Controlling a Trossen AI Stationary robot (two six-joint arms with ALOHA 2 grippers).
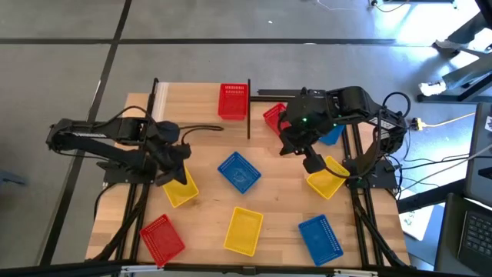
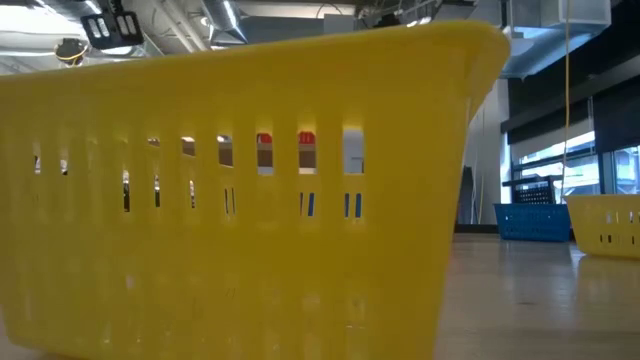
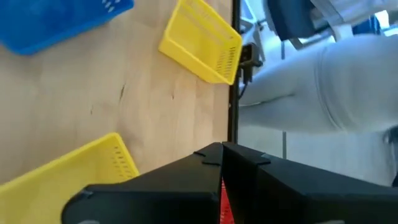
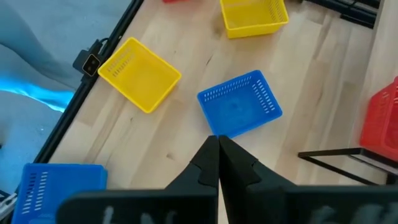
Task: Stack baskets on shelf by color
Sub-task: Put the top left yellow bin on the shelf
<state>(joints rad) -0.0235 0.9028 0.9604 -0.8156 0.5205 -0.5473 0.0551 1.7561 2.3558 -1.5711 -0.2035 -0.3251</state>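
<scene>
High view: the wooden table (image 1: 207, 192) fills the centre of the frame, with the shelf (image 1: 201, 108) along its upper edge – one red basket (image 1: 233, 101) sits on it at upper centre. A second red basket (image 1: 274, 117) lies just right of it, partly under the right arm, and a third red one (image 1: 162, 238) sits at lower left. Blue baskets lie at centre (image 1: 239, 171), lower right (image 1: 320, 238) and, mostly hidden, under the right arm (image 1: 332, 136). Yellow baskets lie at lower centre (image 1: 244, 230), left of centre (image 1: 180, 190) and right of centre (image 1: 327, 178). The left gripper (image 1: 178, 163) hangs just above the left yellow basket; the right gripper (image 1: 314, 163) hangs beside the right yellow one. Low view: a yellow basket wall (image 2: 240, 200) fills most of the frame; a blue basket (image 2: 531, 221) and another yellow one (image 2: 605, 226) stand at the right edge. Left wrist view: the fingers (image 3: 249, 180) are pressed together, holding nothing. Right wrist view: the fingers (image 4: 233, 168) are likewise together and empty – a blue basket (image 4: 239, 104) lies beyond them. No readable brand, label or writing appears in any view.
</scene>
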